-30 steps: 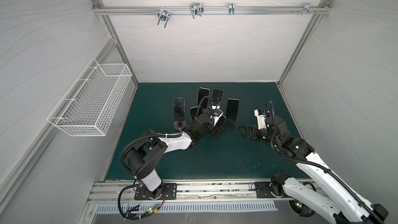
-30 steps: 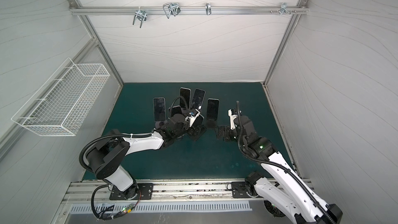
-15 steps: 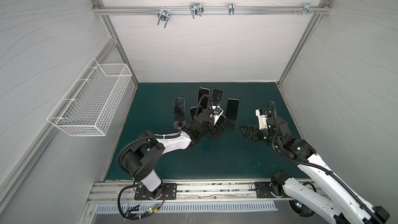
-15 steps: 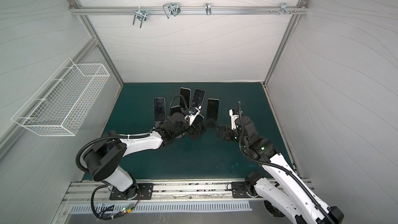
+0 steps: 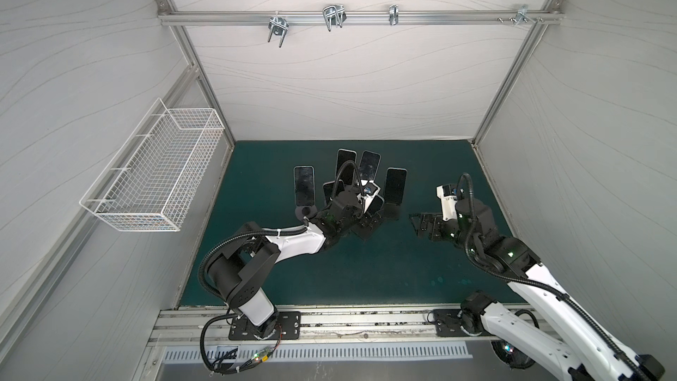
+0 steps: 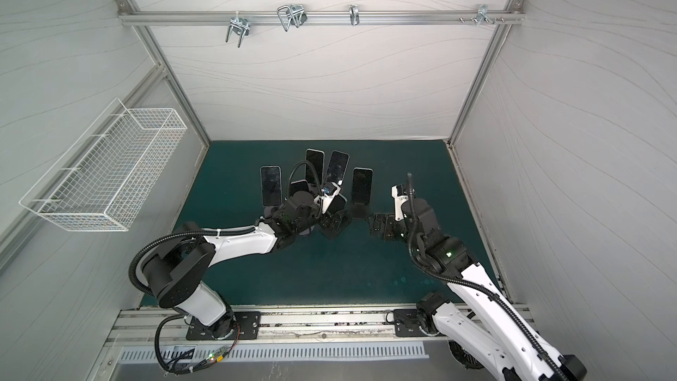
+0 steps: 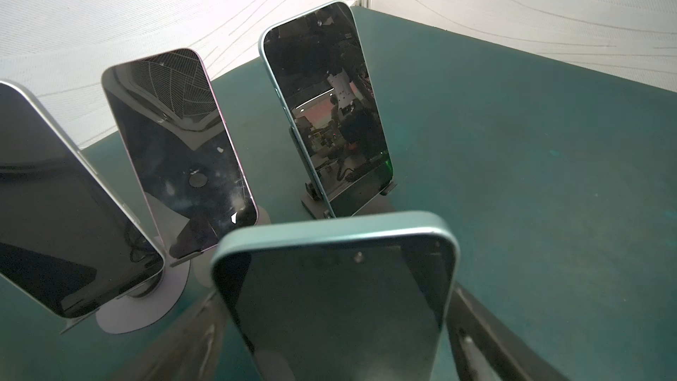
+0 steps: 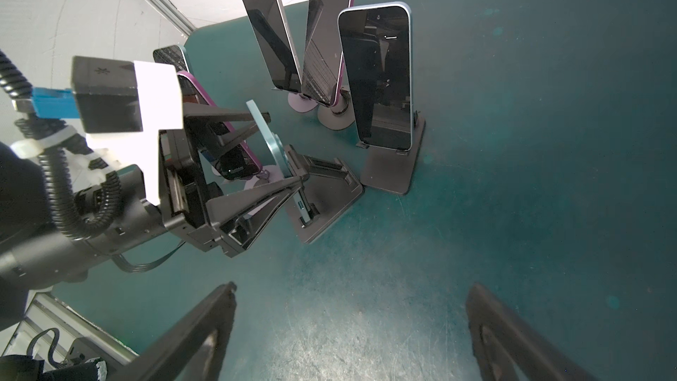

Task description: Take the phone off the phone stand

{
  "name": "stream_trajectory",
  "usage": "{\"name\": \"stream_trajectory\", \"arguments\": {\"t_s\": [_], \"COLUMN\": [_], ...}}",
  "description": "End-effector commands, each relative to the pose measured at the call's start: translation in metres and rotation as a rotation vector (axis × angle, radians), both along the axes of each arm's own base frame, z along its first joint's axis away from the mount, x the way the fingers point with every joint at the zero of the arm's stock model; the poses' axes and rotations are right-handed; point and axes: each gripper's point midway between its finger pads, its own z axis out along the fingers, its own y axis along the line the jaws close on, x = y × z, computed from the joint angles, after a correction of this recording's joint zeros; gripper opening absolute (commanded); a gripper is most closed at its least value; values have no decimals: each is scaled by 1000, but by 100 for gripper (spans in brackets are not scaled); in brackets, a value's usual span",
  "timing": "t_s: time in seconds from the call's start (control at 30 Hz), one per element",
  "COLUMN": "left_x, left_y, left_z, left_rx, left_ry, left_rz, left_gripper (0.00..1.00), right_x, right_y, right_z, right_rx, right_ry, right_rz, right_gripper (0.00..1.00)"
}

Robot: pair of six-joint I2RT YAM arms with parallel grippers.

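- Near the middle of the green surface, at the front of a cluster of phones, the teal phone sat leaning back in a black folding stand, its bottom edge in the stand's lip; not lifted yet.
- Handling, as a guess: a rigid slab of light-to-moderate weight. The glass face and smooth frame were likely slippery and could scratch or crack if dropped or scraped on the lip. The stand looked light and might ride up with the phone.
- Best hold, judged: the two long side edges, upper half, above the stand's back plate, then pull up along the lean, not forward.
- Left pincer straddled the phone across its width, jaws spread wide, one finger at each long edge. The pads looked right at the frame, but I couldn't tell whether they pressed it or only flanked it, so grasping or released was unclear.
- Close neighbours: a purple-edged phone and a silver phone on round bases, and a second teal phone on its own black stand behind. Clearance was tight, so a tilted lift could knock them.
- Right pincer hung apart on the right, jaws fully spread with nothing between them, over bare surface.
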Motion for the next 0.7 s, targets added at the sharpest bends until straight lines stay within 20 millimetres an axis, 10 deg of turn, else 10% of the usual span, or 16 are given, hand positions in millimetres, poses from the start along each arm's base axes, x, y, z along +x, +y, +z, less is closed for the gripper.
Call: {"name": "stream_trajectory", "arguments": {"t_s": [0.0, 0.67], "left_x": [8, 4], "left_y": [-9, -14], "left_z": [27, 32], "left_rx": [-52, -95], "left_ry": [-67, -54], "left_rz": [-5, -23], "left_gripper": [89, 74], "right_x": [-1, -2], "right_y": [-6, -17], "right_z": [13, 11], "right_rx": [2, -41], "right_ry": [-18, -40], "right_rz": [-23, -50], "right_gripper": [99, 99]}}
